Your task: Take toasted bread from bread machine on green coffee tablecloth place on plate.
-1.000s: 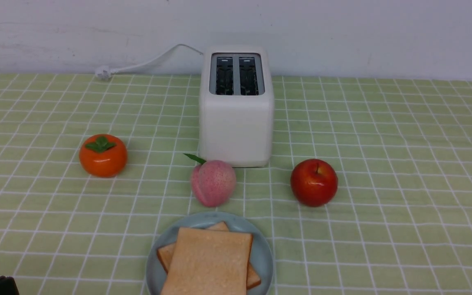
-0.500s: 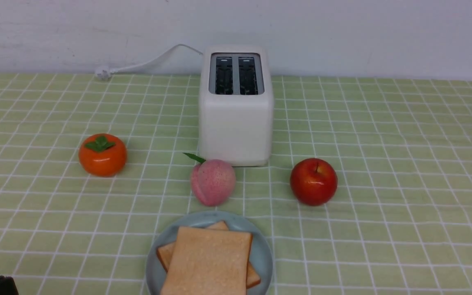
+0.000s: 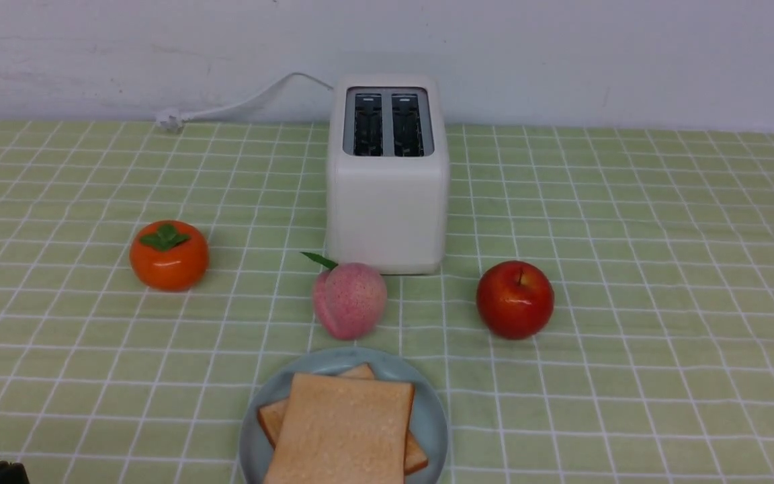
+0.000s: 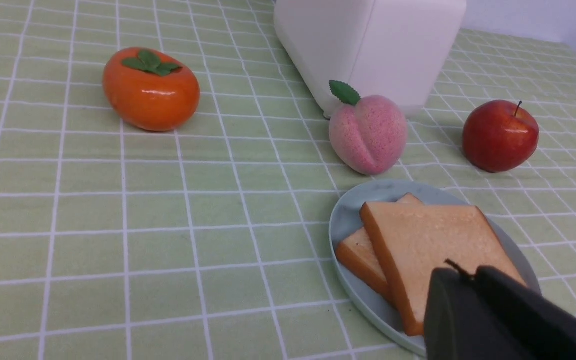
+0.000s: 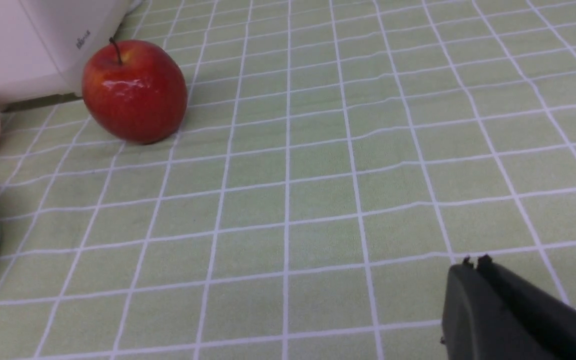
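Toaster (image 3: pixel 388 208) upright near the back edge of the tablecloth (image 3: pixel 629 269), by the wall (image 3: pixel 595 60); its cord (image 3: pixel 246 104) runs out to the left, plug (image 3: pixel 170 119) lying at the cloth's back edge. Peach (image 3: pixel 350 300) just in front of the toaster, toward its left side. Plate (image 3: pixel 252 437) on the cloth in front of the peach. On the plate, two toast slices, stacked: lower slice (image 3: pixel 416 454) turned at an angle beneath upper slice (image 3: pixel 343 430), its corners projecting from under it. Apple (image 3: pixel 514 300) to the right of the peach, forward and right of the toaster. Persimmon (image 3: pixel 169 255) to the left of toaster and peach, farther back than the plate.
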Motion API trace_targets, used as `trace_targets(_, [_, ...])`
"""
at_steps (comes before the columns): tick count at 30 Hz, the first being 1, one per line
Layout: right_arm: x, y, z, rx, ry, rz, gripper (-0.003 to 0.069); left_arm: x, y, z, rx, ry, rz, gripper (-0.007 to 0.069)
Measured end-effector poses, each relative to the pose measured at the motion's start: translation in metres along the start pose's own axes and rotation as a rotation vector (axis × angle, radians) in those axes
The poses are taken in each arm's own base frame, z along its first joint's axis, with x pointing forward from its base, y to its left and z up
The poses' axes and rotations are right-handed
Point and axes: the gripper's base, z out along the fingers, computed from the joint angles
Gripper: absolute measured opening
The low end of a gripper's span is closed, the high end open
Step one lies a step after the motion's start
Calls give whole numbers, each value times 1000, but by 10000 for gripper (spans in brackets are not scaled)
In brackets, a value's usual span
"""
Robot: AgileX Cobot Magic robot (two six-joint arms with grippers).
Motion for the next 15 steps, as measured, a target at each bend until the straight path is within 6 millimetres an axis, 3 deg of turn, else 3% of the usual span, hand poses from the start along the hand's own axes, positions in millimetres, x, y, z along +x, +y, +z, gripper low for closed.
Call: trace_targets(15, [0,0,0,-2,0,4,-4,1,2,-6,-7,-23,4,49])
